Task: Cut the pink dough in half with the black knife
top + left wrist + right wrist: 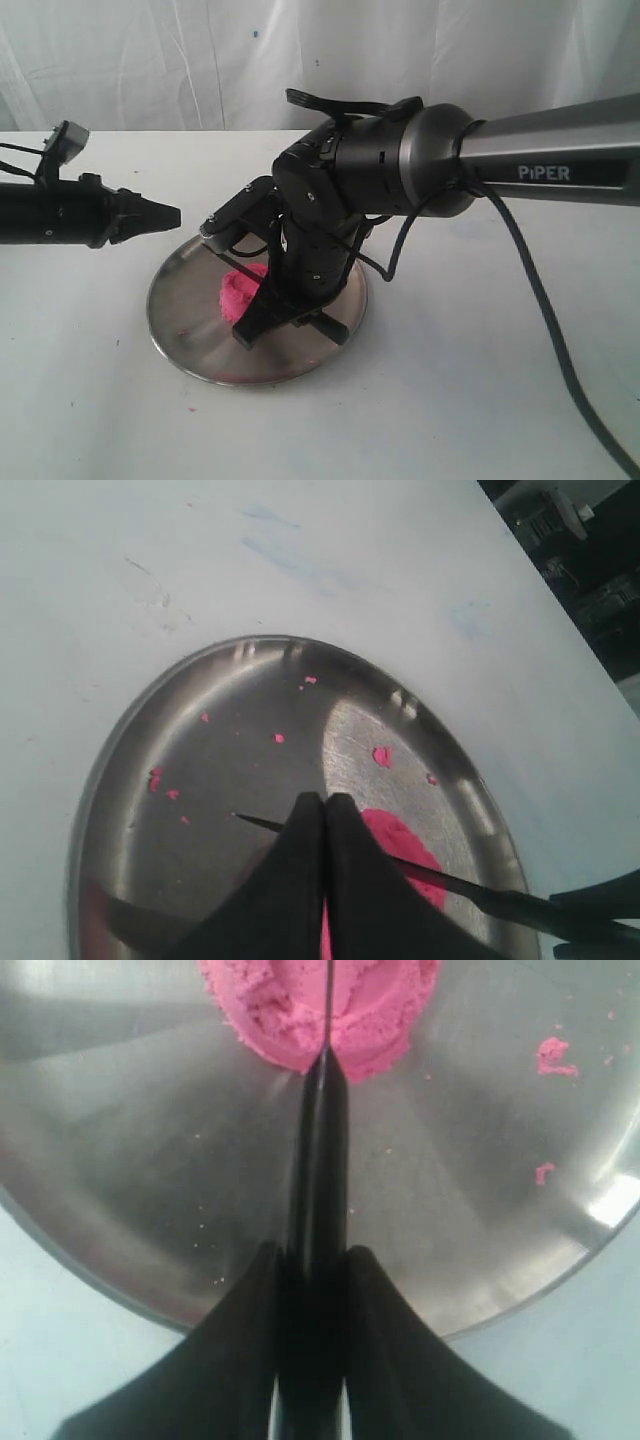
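The pink dough (385,1010) lies as one lump on the round steel plate (480,1160); it also shows in the exterior view as the dough (238,291) on the plate (185,300). My right gripper (312,1250) is shut on the black knife's (318,1140) handle, with the blade edge held above the middle of the lump. In the left wrist view the knife (470,892) runs across the dough (405,842). My left gripper (325,800) is shut and holds nothing. It hovers over the plate's left rim, apart from the dough, seen outside as the left gripper (170,213).
Small pink crumbs (381,755) are scattered over the plate (250,680). The white table (480,400) runs out on all sides, with a white curtain behind. The right arm's black cable (540,300) hangs down over the table at the right.
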`<state>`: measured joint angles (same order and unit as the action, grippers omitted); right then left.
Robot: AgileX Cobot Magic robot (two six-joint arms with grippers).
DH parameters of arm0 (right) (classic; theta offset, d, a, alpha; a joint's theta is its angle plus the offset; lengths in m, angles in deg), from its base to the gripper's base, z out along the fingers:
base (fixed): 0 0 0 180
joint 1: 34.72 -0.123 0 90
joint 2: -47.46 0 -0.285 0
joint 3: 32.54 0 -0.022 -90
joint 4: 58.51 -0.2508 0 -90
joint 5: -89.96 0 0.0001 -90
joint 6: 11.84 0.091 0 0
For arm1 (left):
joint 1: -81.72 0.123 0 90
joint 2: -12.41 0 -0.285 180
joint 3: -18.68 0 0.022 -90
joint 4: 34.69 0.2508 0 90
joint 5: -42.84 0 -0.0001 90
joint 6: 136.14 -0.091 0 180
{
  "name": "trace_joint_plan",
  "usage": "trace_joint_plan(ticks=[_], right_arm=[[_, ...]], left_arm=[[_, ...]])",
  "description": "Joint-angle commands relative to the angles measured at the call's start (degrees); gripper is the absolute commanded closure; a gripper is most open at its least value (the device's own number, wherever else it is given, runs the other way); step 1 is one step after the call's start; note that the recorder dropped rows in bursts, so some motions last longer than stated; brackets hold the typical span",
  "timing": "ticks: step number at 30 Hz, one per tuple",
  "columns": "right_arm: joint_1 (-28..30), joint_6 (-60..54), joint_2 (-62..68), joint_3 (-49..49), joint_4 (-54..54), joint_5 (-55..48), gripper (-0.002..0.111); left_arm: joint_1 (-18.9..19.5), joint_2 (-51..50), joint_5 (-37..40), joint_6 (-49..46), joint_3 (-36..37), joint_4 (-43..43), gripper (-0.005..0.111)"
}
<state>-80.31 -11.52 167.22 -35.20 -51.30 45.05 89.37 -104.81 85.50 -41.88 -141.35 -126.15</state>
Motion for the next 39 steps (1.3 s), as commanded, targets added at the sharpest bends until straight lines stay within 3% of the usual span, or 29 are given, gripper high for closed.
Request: trace_joint_plan(ticks=[1,8,18,39], right_arm=[[1.13,0.00,0.85,-0.03,0.23,0.47,0.105],[1.13,0.00,2.02,-0.03,0.23,0.83,0.105],[1.13,-0.32,2.02,-0.03,-1.90,1.33,0.105],[1.13,7.37,0.43,-0.03,-2.76,2.39,0.108]], left_arm=[[-0.98,-0.60,1.86,0.13,-0.39,-0.41,0.107],[-1.38,-0.60,3.13,0.13,-0.39,-1.00,0.107],[-5.76,-0.86,0.88,-1.19,-0.39,-1.00,0.107],[-5.75,-0.98,0.35,-1.19,-0.39,-1.00,0.107]])
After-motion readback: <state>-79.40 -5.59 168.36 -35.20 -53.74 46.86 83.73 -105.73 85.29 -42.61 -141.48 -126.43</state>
